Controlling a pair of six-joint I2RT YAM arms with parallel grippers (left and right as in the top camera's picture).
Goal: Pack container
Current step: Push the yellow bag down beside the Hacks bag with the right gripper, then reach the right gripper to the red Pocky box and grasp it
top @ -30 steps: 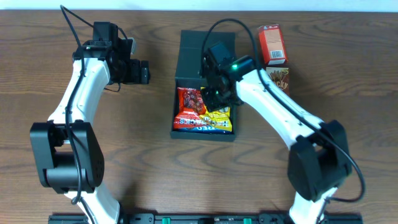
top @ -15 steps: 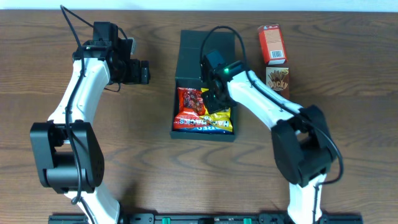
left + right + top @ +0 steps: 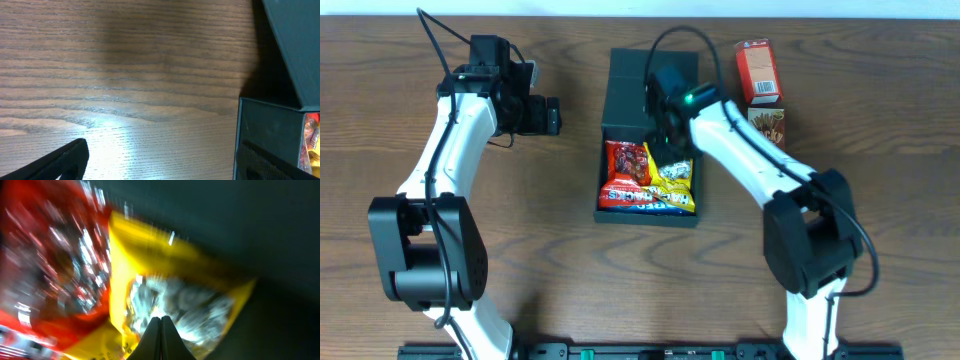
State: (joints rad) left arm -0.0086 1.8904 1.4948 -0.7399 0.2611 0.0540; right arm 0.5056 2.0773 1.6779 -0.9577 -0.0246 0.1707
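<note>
Hovering over the box (image 3: 646, 216) mid-table, the right claw (image 3: 160, 330) is pressing its fingers fully together over the yellow snack bag (image 3: 150, 270), next to the red bag (image 3: 625, 165). The left claw (image 3: 167, 161) is sitting spread wide over bare wood, left of the box.

The left arm (image 3: 448, 135) and right arm (image 3: 752, 160) have white links and black joints. Black cables (image 3: 430, 30) loop off both; the right seemingly carries a green light (image 3: 691, 98).

1 container (image 3: 623, 88), 3 snack packs (image 3: 625, 163) (image 3: 676, 180), 2 cartons (image 3: 757, 72) (image 3: 769, 126).
</note>
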